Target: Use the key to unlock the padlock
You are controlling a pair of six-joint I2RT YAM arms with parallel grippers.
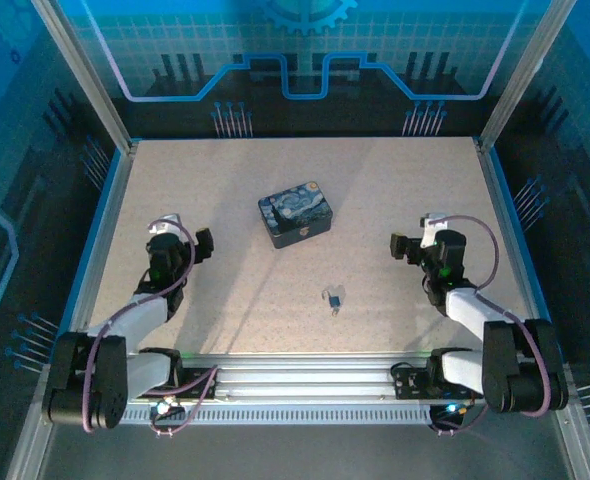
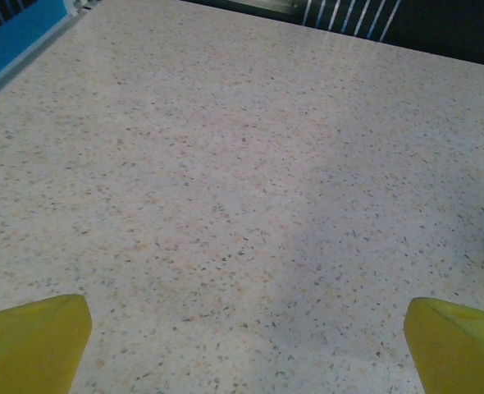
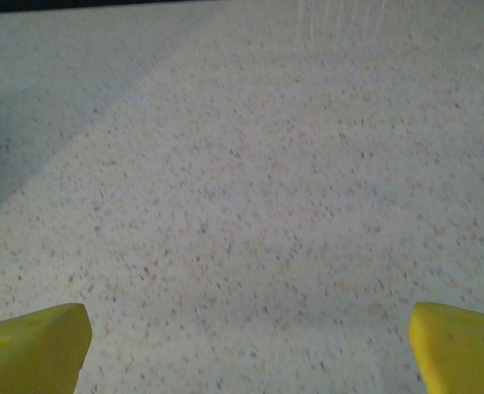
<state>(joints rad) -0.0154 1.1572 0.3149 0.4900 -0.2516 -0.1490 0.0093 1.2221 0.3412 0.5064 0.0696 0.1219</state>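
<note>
- The padlock lay front-centre on the desk; the dark sliver at its near side was probably the key.
- Left tool and right tool were spread wide, empty, well apart from it.
- Such small parts would call for a low, centred pinch.
- The starry box lay beyond, blocking neither reach.

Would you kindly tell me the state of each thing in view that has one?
Padlock: lying on the table, ungripped; locked or not, too small to tell.
Key: at the padlock; inserted or not, cannot tell.
Box: shut.
Left gripper: open, empty.
Right gripper: open, empty.
</note>
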